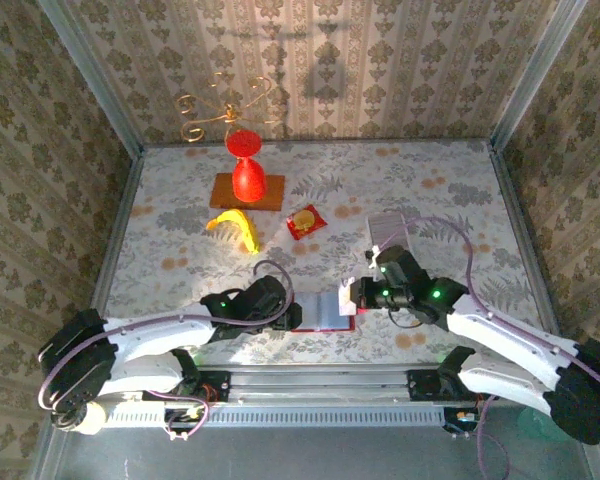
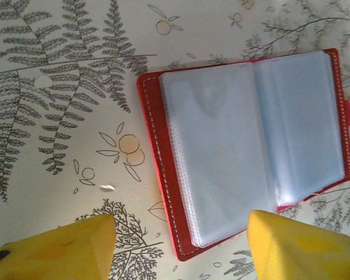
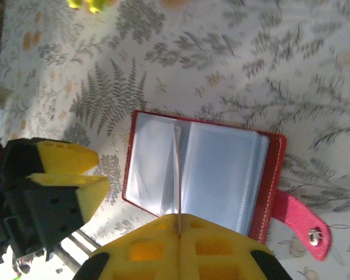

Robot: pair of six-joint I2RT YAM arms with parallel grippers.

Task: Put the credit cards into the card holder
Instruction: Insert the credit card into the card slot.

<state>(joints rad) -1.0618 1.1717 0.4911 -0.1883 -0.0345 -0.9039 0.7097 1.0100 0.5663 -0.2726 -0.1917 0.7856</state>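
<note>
Top view: an open red holder [image 1: 325, 312] lies on the floral surface [image 1: 180, 200] near the front edge, between the two claws. The left claw [image 1: 292, 314] sits just beside its left edge. The right claw [image 1: 354, 295] is at its right edge, pinching a pale card [image 1: 346, 293]. More cards [image 1: 385, 226] lie farther back on the right.

Left wrist view: the holder [image 2: 248, 146] lies open, clear sleeves facing up. The left claw [image 2: 181, 254] is spread wide, one yellow finger [image 2: 64, 251] on each side of the holder's near corner.

Right wrist view: the right claw [image 3: 179, 242] is pressed together on the card [image 3: 177, 175], seen edge-on, upright over the holder's [image 3: 221, 175] sleeves. A strap [image 3: 300, 224] sticks out from the holder.
</note>
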